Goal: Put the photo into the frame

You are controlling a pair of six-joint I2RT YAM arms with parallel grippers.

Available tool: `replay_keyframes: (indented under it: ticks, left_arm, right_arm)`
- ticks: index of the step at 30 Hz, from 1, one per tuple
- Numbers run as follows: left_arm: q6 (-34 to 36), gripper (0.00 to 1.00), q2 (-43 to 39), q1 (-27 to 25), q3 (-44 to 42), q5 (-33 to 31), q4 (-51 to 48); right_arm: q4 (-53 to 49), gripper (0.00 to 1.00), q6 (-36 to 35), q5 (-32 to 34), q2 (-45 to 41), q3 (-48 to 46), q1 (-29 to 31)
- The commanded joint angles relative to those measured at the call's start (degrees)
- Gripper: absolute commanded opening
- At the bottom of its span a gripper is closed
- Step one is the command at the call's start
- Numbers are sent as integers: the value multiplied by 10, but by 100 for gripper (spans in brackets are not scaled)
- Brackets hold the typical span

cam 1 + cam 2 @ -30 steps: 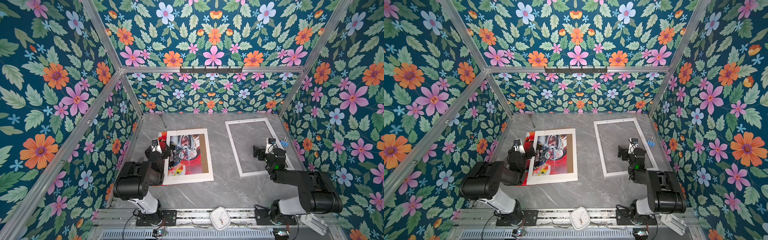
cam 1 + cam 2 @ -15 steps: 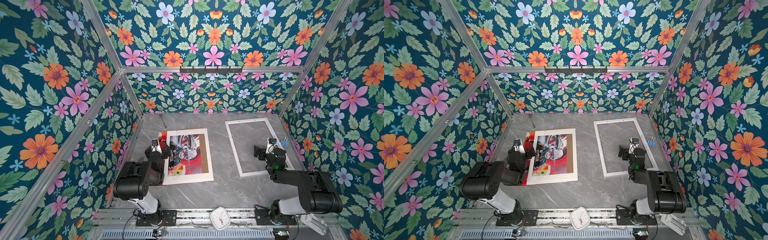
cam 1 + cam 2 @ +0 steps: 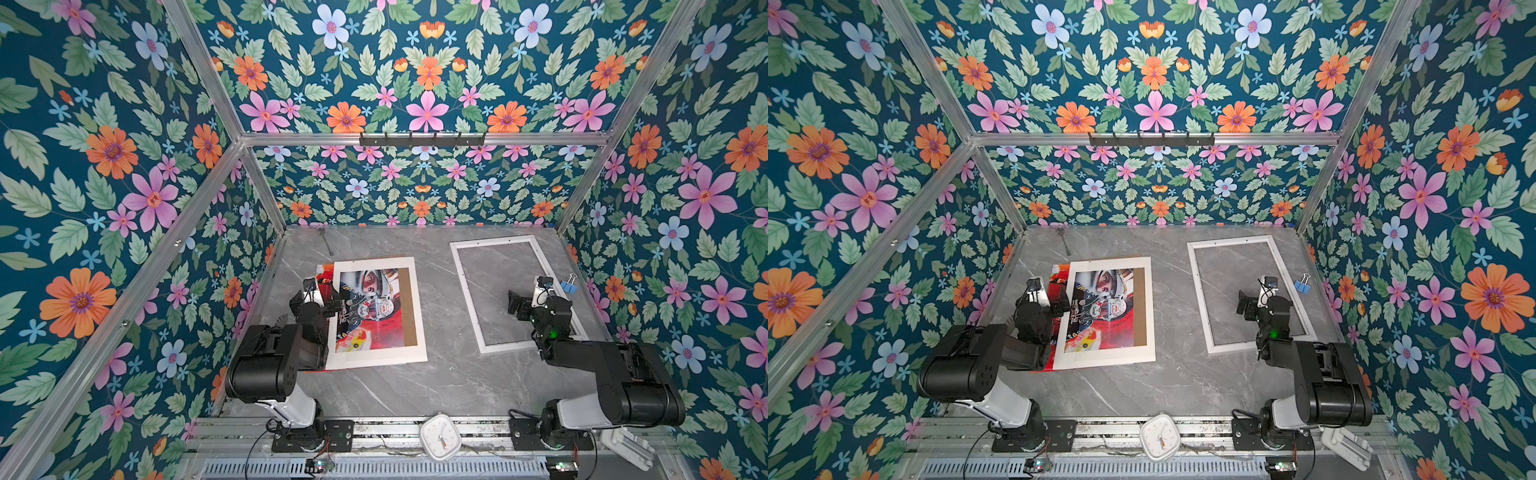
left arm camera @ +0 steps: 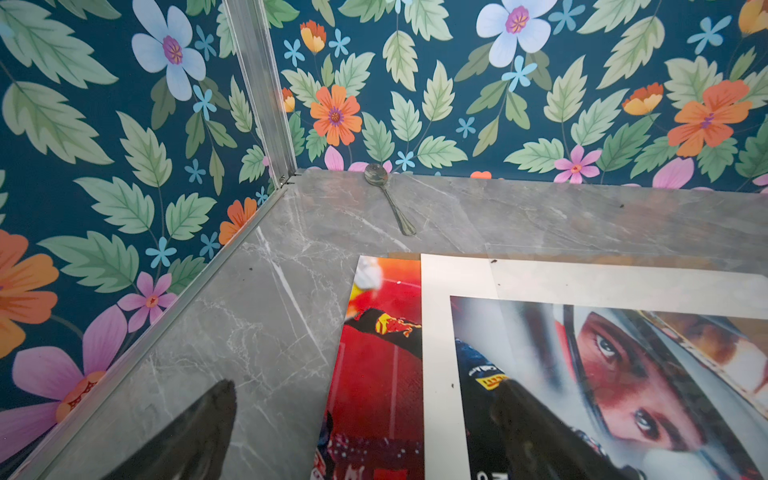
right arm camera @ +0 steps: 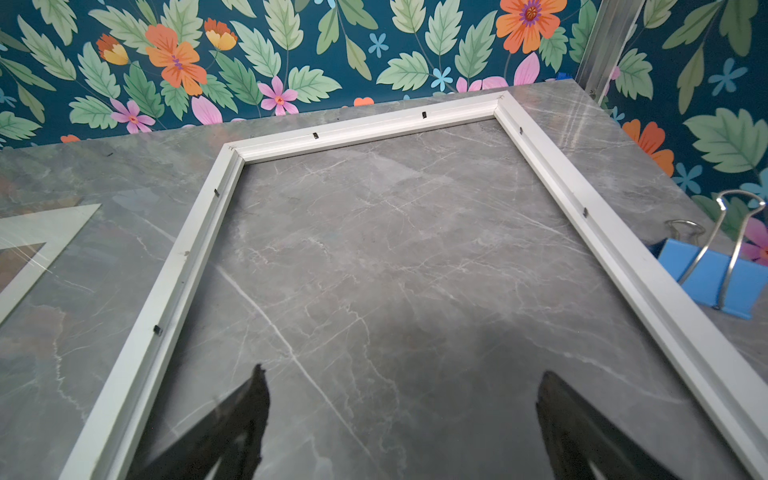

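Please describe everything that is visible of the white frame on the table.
The frame is a white rectangle of narrow moulded rails, with small dark tabs along its inner step. It holds nothing; the grey table shows through. It lies flat on the table's right side. The open right tool is above its opening; a blue clip lies just outside one long rail.
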Motion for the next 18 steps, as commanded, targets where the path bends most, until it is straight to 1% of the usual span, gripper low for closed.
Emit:
replay_keyframes:
  ticks: [1, 3, 4, 8, 11, 13, 15, 17, 18]
  left_arm:
    - [3, 100, -19, -5, 0, -23, -2]
    - [8, 100, -43, -11, 1, -31, -22]
    - [10, 100, -54, -15, 4, -36, -38]
    - [4, 100, -92, -27, 43, -58, -150]
    - [-38, 100, -113, -32, 82, -80, -259]
    - [-72, 100, -126, -32, 109, -78, -330]
    - [-92, 100, -139, -40, 141, -76, -414]
    - [-119, 100, -147, -44, 172, -65, -490]
    - [-128, 100, -151, -47, 186, -59, -526]
  right_arm:
    - [-35, 99, 10, 18, -23, 18, 0]
    - [-115, 99, 14, 31, -53, 45, 0]
    - [-136, 99, 17, 34, -63, 55, 0]
    - [-219, 99, 27, 43, -88, 89, 1]
    - [-315, 99, 49, 55, -118, 123, 7]
    - [-378, 99, 62, 62, -136, 148, 18]
    - [-456, 99, 94, 69, -147, 184, 30]
    - [-520, 99, 117, 53, -148, 216, 37]
    - [-542, 99, 118, 40, -145, 228, 44]
